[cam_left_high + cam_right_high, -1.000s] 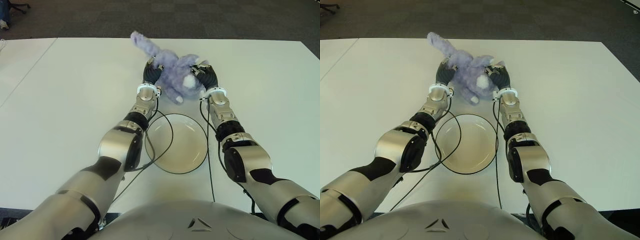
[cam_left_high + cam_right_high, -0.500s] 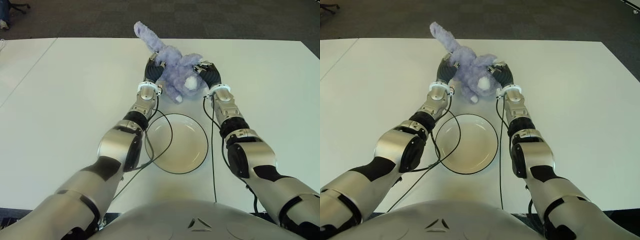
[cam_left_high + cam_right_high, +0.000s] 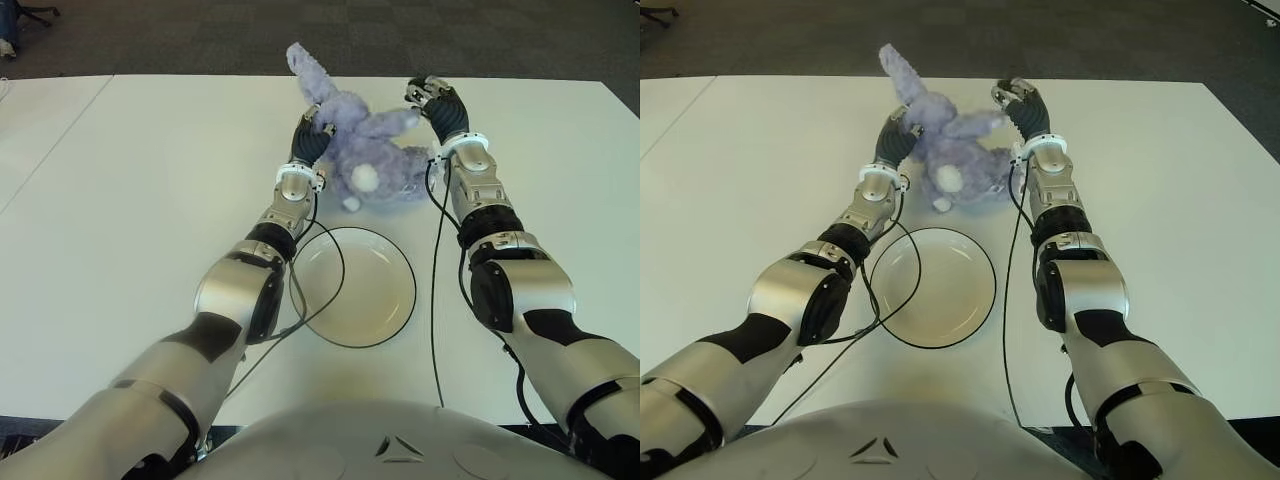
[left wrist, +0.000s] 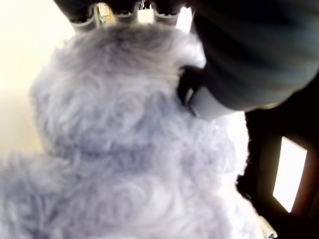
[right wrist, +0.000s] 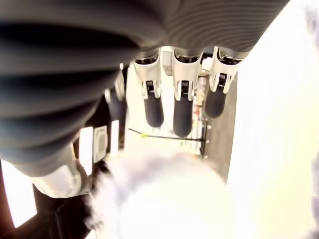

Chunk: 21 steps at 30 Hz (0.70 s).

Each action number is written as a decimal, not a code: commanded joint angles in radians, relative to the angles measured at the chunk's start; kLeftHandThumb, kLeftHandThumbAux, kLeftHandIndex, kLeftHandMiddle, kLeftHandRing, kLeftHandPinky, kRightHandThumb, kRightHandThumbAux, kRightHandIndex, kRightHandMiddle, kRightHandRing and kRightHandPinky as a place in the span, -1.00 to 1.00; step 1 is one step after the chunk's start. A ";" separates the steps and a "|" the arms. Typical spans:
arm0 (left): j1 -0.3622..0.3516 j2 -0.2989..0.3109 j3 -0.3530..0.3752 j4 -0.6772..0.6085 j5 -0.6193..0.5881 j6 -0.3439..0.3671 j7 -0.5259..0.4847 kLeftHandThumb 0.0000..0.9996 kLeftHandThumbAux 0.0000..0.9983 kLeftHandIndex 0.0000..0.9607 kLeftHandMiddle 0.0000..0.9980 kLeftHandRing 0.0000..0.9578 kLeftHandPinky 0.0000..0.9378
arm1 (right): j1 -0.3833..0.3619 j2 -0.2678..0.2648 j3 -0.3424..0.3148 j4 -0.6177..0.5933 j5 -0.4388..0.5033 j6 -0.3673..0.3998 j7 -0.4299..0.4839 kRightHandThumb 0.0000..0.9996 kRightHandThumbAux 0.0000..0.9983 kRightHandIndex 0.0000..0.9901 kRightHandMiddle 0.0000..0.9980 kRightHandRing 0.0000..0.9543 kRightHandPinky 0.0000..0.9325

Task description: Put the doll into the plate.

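We see the left hand clamped on the doll, which sits on the table just beyond the plate, while the right hand, fingers spread, holds nothing beside the doll's right.

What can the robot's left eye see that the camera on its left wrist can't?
Only the left eye view shows the empty plate, the white table and the right hand, fingers open beside the doll. Only the left wrist view shows, close up, the left hand's fingers pressed into the fur. Both show the purple doll gripped by the left hand.
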 commanded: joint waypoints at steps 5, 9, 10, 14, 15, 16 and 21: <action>0.010 -0.004 -0.004 0.008 0.019 -0.004 0.017 0.49 0.39 -0.08 0.81 0.86 0.88 | -0.035 -0.055 -0.022 0.013 0.013 0.034 -0.004 -0.93 0.12 -1.00 -1.00 -1.00 -1.00; 0.013 -0.005 -0.003 0.007 0.019 -0.008 0.018 0.49 0.39 -0.08 0.80 0.86 0.88 | -0.072 -0.091 -0.044 0.038 0.028 0.036 0.011 -0.89 0.11 -1.00 -1.00 -1.00 -1.00; 0.014 -0.005 -0.003 0.007 0.019 -0.009 0.017 0.49 0.39 -0.08 0.80 0.86 0.88 | -0.076 -0.095 -0.050 0.041 0.033 0.032 0.013 -0.89 0.10 -1.00 -1.00 -1.00 -1.00; 0.016 -0.005 -0.002 0.007 0.019 -0.011 0.015 0.49 0.40 -0.08 0.79 0.86 0.88 | -0.088 -0.099 -0.072 0.043 0.048 0.016 0.005 -0.83 0.09 -1.00 -1.00 -1.00 -1.00; 0.016 -0.005 -0.002 0.007 0.019 -0.012 0.016 0.49 0.40 -0.08 0.79 0.86 0.87 | -0.090 -0.100 -0.078 0.041 0.052 0.012 0.000 -0.80 0.11 -1.00 -1.00 -1.00 -1.00; 0.016 -0.006 -0.002 0.007 0.019 -0.012 0.017 0.49 0.39 -0.08 0.79 0.86 0.87 | -0.091 -0.100 -0.082 0.040 0.053 0.009 -0.004 -0.80 0.11 -1.00 -1.00 -1.00 -1.00; 0.016 -0.008 -0.001 0.008 0.019 -0.014 0.019 0.49 0.39 -0.08 0.78 0.85 0.87 | -0.093 -0.099 -0.094 0.037 0.058 0.001 -0.019 -0.78 0.14 -1.00 -1.00 -1.00 -1.00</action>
